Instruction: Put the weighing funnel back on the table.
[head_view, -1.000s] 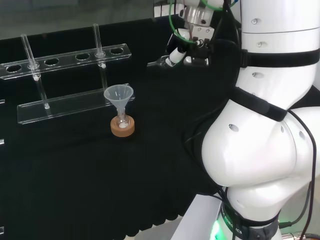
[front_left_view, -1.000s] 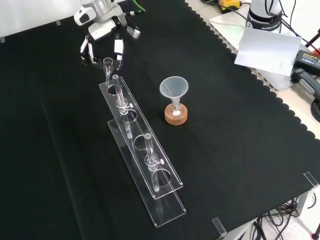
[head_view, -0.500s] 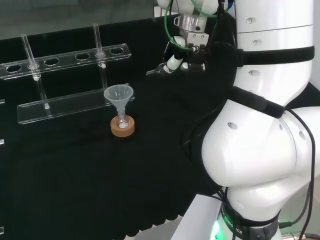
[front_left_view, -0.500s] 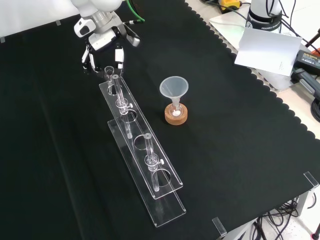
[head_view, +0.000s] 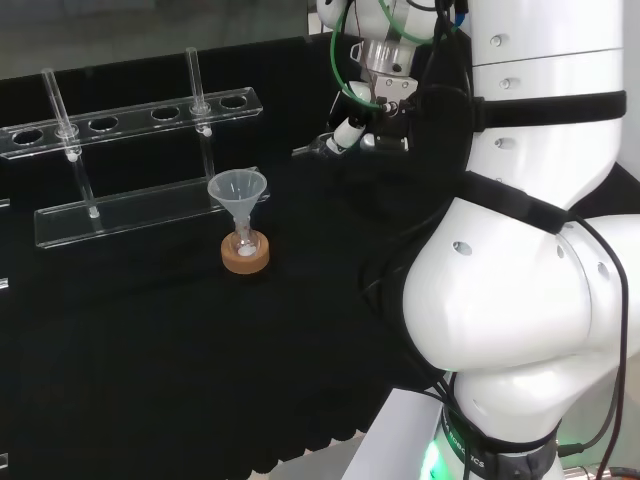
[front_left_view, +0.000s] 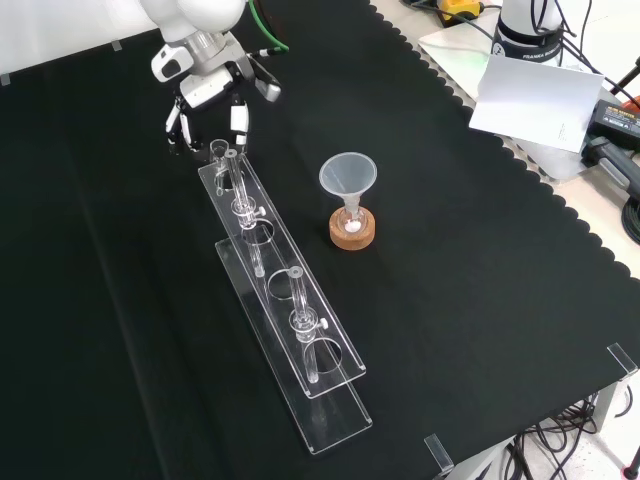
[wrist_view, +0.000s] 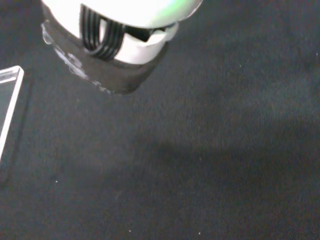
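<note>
Lower than a second ago, the black and white robot hand (front_left_view: 207, 92) now hangs close over the black cloth (front_left_view: 480, 250), just past the far end of the long clear plastic tube rack (front_left_view: 285, 330) in the front view. In the head view the hand (head_view: 350, 128) has also shifted down. Its fingers (front_left_view: 238, 118) point down and close in on the small clear weighing funnel (front_left_view: 219, 150), which hangs between the fingertips just beside the rack's end. Whether the piece touches the cloth cannot be told. In the head view the weighing funnel (head_view: 307, 150) juts out to the left of the fingers. Well apart from the hand, the large clear cone-shaped funnel (front_left_view: 347, 175) stands upright in a small flask on a cork ring (front_left_view: 352, 236).
</note>
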